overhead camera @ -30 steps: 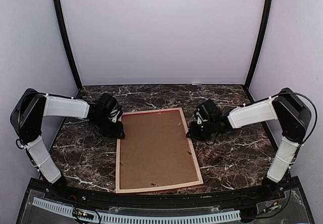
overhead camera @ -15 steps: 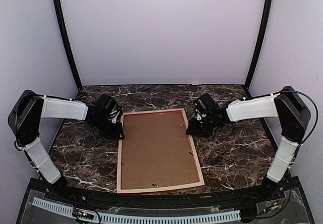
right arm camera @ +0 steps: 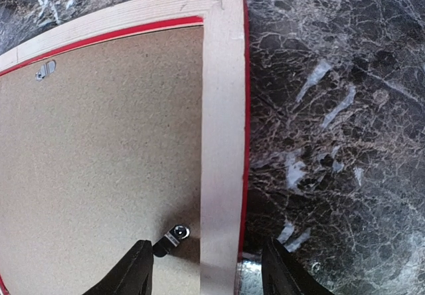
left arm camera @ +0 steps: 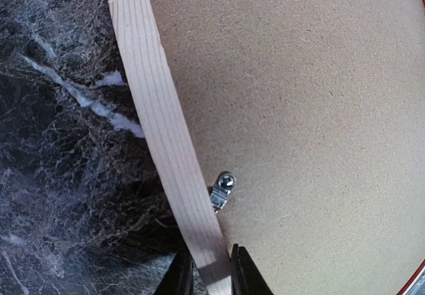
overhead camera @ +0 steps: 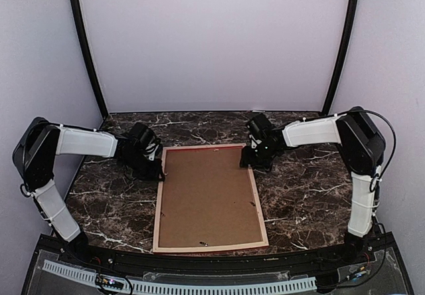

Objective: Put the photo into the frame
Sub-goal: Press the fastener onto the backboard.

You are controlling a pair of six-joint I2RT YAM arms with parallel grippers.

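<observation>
The frame (overhead camera: 209,247) lies face down on the marble table, its pale wood back and red edge up, with the brown backing board (overhead camera: 207,195) filling it. The photo is hidden. My left gripper (overhead camera: 154,169) is at the far end of the left rail. In the left wrist view it (left arm camera: 212,276) is shut on that pale rail (left arm camera: 153,109), one finger on each side, just below a metal clip (left arm camera: 222,190). My right gripper (overhead camera: 252,159) is near the far right corner. In the right wrist view it (right arm camera: 209,272) stands open astride the right rail (right arm camera: 222,109), its inner finger (right arm camera: 139,268) beside a clip (right arm camera: 171,236).
Dark marble tabletop (overhead camera: 312,195) surrounds the frame on both sides. Pale walls and two black corner posts (overhead camera: 85,49) close off the back. A black ledge with a white slotted strip (overhead camera: 199,285) runs along the near edge.
My right gripper has opened and slid along the right rail toward the far corner. My left gripper has closed on the left rail. The frame has turned slightly.
</observation>
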